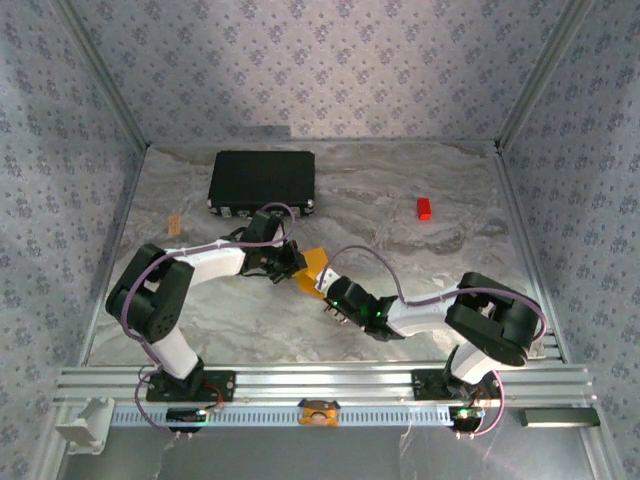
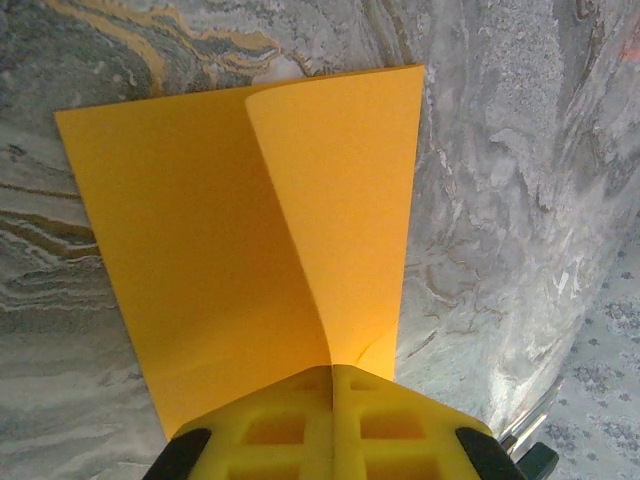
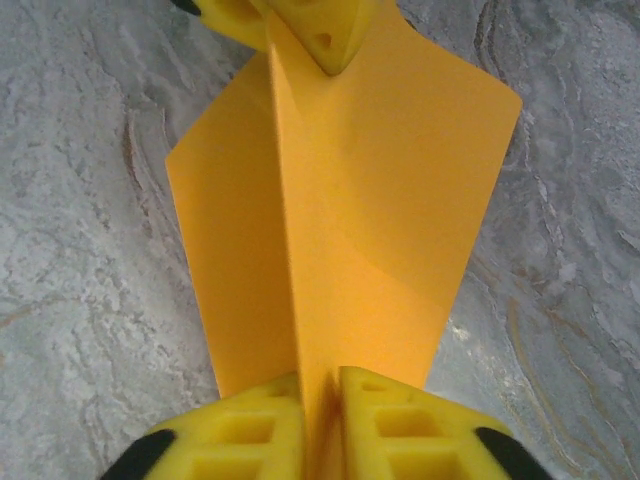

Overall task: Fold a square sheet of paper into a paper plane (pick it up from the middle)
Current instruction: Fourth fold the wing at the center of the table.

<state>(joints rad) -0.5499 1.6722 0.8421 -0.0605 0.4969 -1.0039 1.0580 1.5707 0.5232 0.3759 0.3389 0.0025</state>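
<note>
The square sheet of paper (image 1: 312,266) is just in front of the black case (image 1: 262,181), off the case's right front corner, pinched by the left hand only. The left hand (image 1: 291,263), the one nearer the case, is clamped shut on one edge; from its wrist, its yellow fingers (image 2: 270,430) meet on a raised crease in the sheet (image 2: 200,250). The right hand (image 1: 328,293), farther from the case, is at the opposite edge, its fingers (image 3: 250,440) part open on either side of the same crease. The two flaps slope down towards the marbled bench (image 1: 250,320). A small red block (image 1: 424,208) lies well right of the case.
</note>
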